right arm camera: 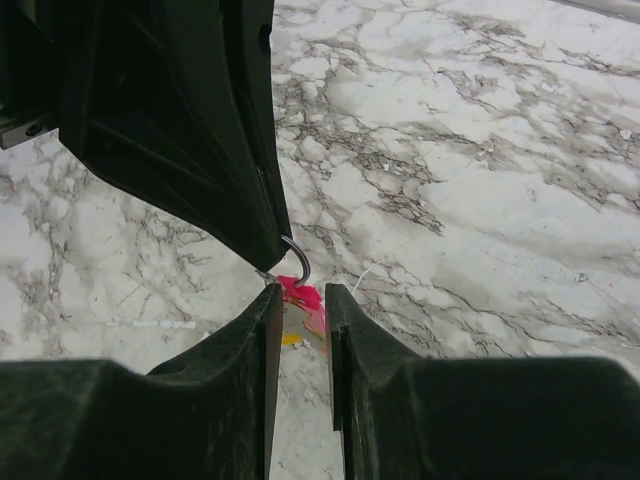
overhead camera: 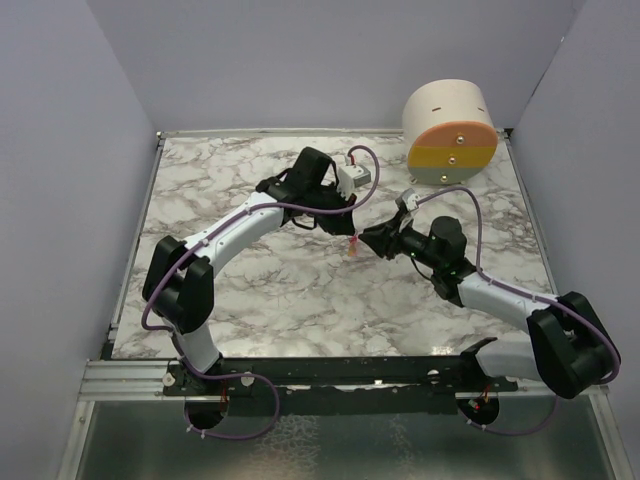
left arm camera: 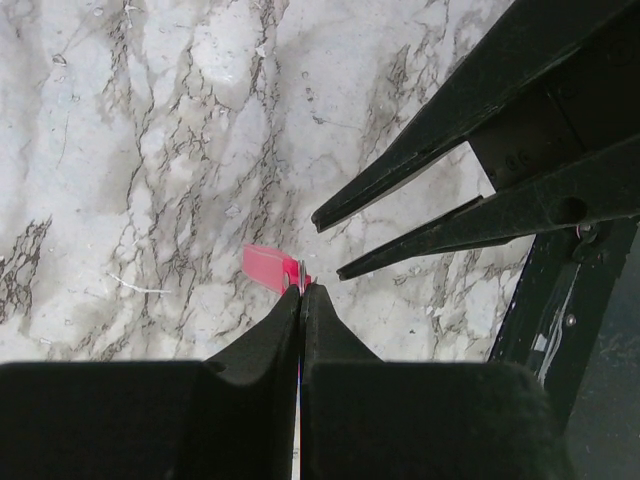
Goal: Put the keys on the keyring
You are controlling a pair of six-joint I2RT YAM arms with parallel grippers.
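My left gripper [overhead camera: 347, 228] is shut on a thin metal keyring [right arm camera: 297, 258]; its closed tips [left arm camera: 302, 290] pinch the ring's edge. The pink key [right arm camera: 304, 295] hangs at the ring just below those tips, and also shows in the left wrist view [left arm camera: 267, 268] and the top view [overhead camera: 352, 246]. A bit of the yellow key [right arm camera: 290, 340] shows just under the pink one; I cannot tell whether it is on the ring. My right gripper [right arm camera: 299, 292] is open, its fingers [left arm camera: 400, 250] pointing at the ring, tips on either side of the pink key.
The big cream, orange, yellow and grey cylinder [overhead camera: 451, 134] stands at the back right corner. Both arms meet over the middle of the marble table [overhead camera: 240, 300]. Grey walls enclose the left, back and right sides.
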